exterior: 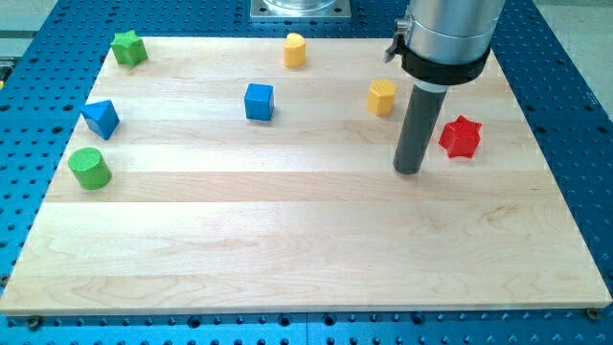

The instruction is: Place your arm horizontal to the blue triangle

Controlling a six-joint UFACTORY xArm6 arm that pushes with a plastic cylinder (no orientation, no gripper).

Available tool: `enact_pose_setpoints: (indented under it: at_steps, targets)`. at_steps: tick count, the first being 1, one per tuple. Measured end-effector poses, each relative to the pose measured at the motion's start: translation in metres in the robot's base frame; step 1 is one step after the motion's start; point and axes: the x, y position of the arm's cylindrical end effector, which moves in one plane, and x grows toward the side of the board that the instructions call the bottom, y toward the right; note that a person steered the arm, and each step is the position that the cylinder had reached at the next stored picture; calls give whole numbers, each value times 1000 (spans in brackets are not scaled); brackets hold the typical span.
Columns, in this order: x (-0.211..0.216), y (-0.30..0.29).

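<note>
A pale wooden board (287, 249) was seen lying on a blue perforated table (575, 115), and seven small blocks were spread over its upper half. The arm's grey cylindrical housing (445, 38) entered from the view's top right, and a straight dark rod was carried below it. No gripper was fitted, so nothing could be opened, closed or held; my tip (409, 171) was set down on bare wood, touching no block. The red star-shaped block (460, 137) stood just beside the tip on the view's right, and an orange block (382, 98) stood near it, up and slightly to the view's left. A blue cube (259, 102) was placed near the board's middle, a yellow block (294, 50) near the top edge, a green star-shaped block (128, 48) at the top left corner, and a green cylinder (89, 169) at the left edge. The blue triangle (101, 119) was found near the left edge, just above the green cylinder, well apart from the tip and across almost the whole board to the view's left. The tip was judged to lie somewhat lower in the view than the triangle, so a modest shift toward the view's top seemed needed to bring the two level. The orange block and the red star were judged to lie close to such a path.
</note>
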Motion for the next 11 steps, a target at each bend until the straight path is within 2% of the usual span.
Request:
enact_pose_setpoints:
  at_steps: [1, 2, 3, 4, 5, 6, 7, 8, 9, 10, 11]
  targets:
    - [-3, 45]
    - [-4, 51]
    - [-5, -10]
    - [-57, -13]
    - [-103, 35]
    - [-153, 12]
    - [-166, -62]
    - [-159, -166]
    - [-147, -243]
    - [-101, -275]
    - [-66, -275]
